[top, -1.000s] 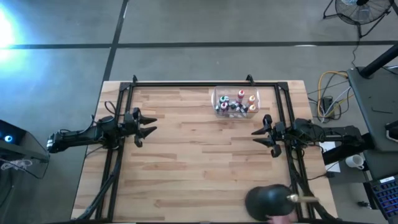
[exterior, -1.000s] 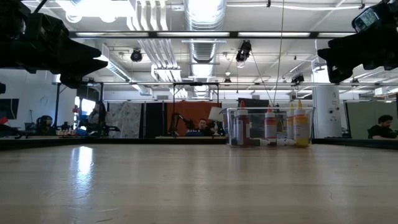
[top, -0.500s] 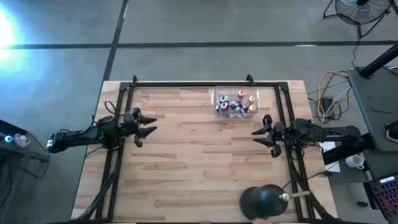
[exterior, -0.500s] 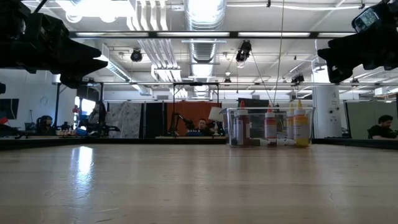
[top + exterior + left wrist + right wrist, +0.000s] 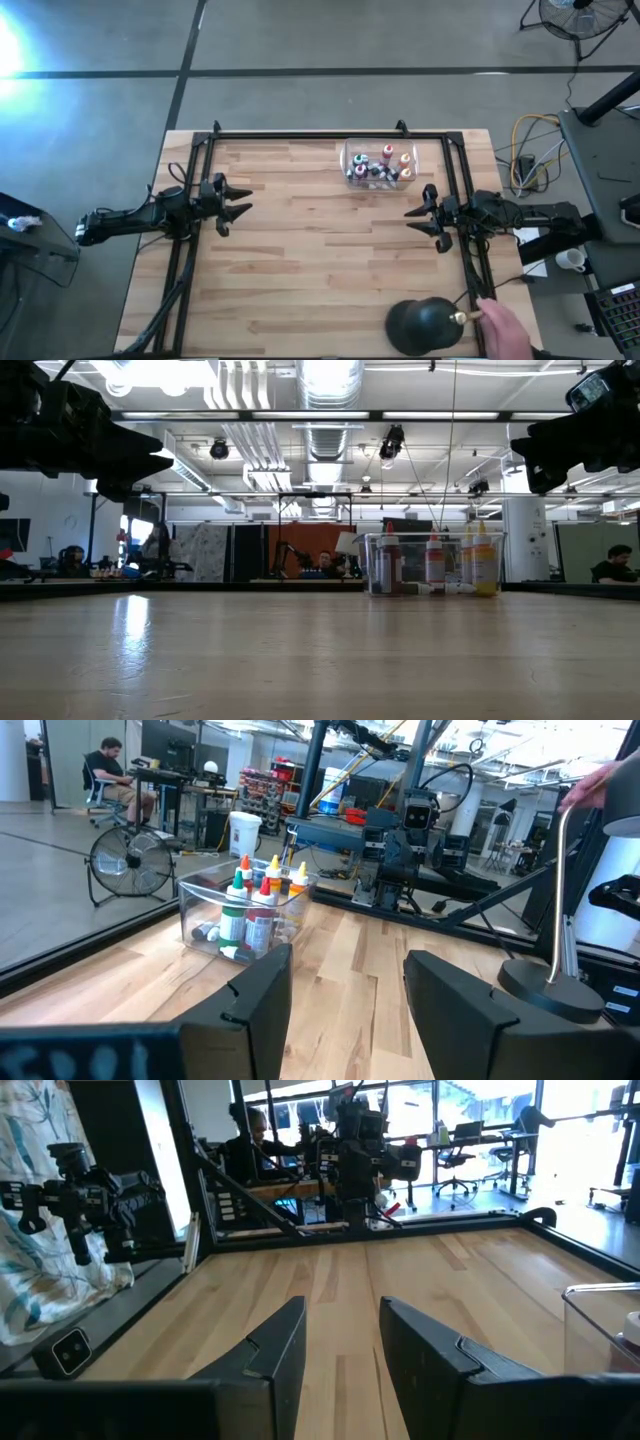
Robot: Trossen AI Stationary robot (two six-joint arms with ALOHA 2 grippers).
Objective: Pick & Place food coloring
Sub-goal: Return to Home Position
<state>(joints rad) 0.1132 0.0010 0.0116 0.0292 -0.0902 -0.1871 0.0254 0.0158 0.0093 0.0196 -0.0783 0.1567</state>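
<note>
Apparently homing: holding left gripper (image 5: 245, 201), right gripper (image 5: 412, 218) partly open, empty, at table's (image 5: 320, 285) side edges; leaving food coloring (image 5: 381, 166) in clear box (image 5: 346, 160) near far edge; next, probably just settling.

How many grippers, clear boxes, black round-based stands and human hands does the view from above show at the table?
2 grippers: left gripper, right gripper, both open
1 clear box, holding the food coloring bottles
1 black round-based stand
1 person's hand, beside the stand
Total: 5
</note>
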